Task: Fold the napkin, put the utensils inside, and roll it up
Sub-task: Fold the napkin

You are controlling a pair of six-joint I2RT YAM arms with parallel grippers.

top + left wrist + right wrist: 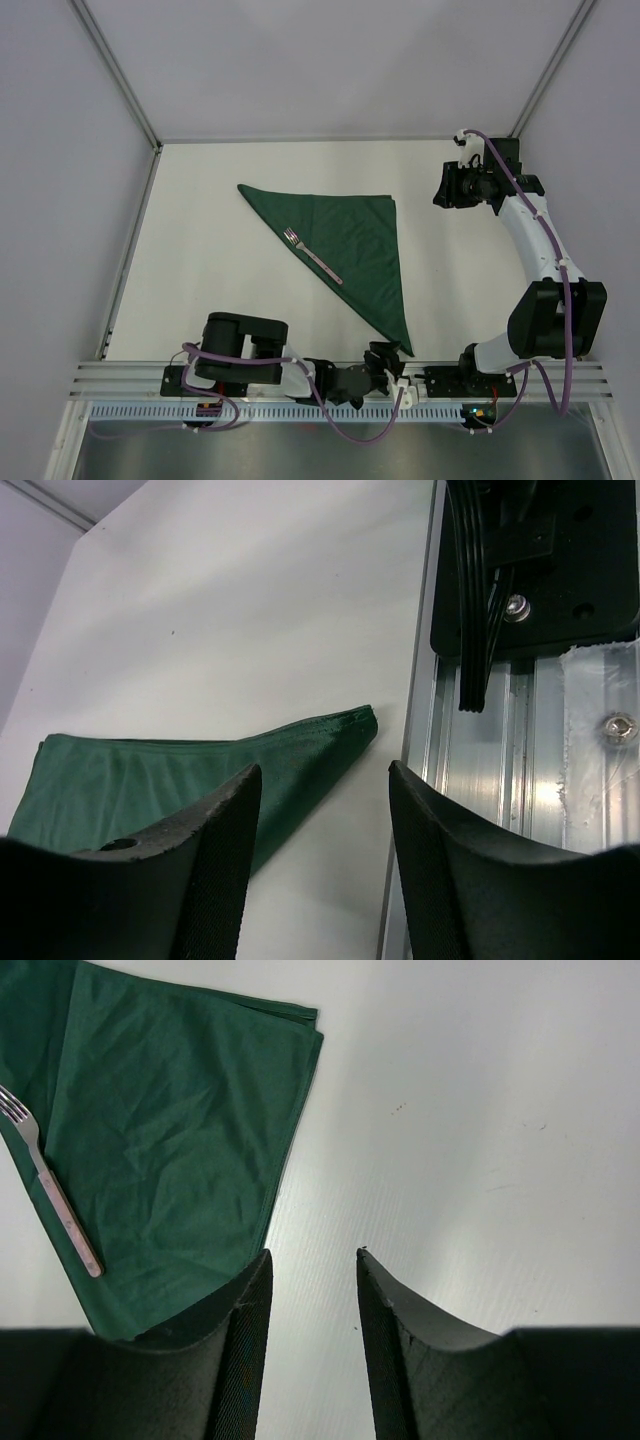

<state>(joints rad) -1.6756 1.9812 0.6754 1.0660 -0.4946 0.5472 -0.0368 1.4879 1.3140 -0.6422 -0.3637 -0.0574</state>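
While the napkin (350, 240) is lying on the counter (220, 300) folded into a triangle, the fork (313, 256) is resting on it right along the long slanted edge, so I am judging that the rolling is the step to do now. The risk I am seeing is this: the fork is sitting very close to the border, so a pull on only one corner could be dragging the thin cloth and sliding the fork off onto the counter, or making the roll crooked and loose. The fork's long axis is running diagonally, parallel to that edge, with the tines pointing to the far left and the pink handle to the near right (toward the right arm's base). The left tool (325, 780) is sitting low at the near rail, just beside the napkin's near corner, its jaws apart with nothing between them. The right tool (312, 1260) is hanging well apart at the far right, also parted and empty.
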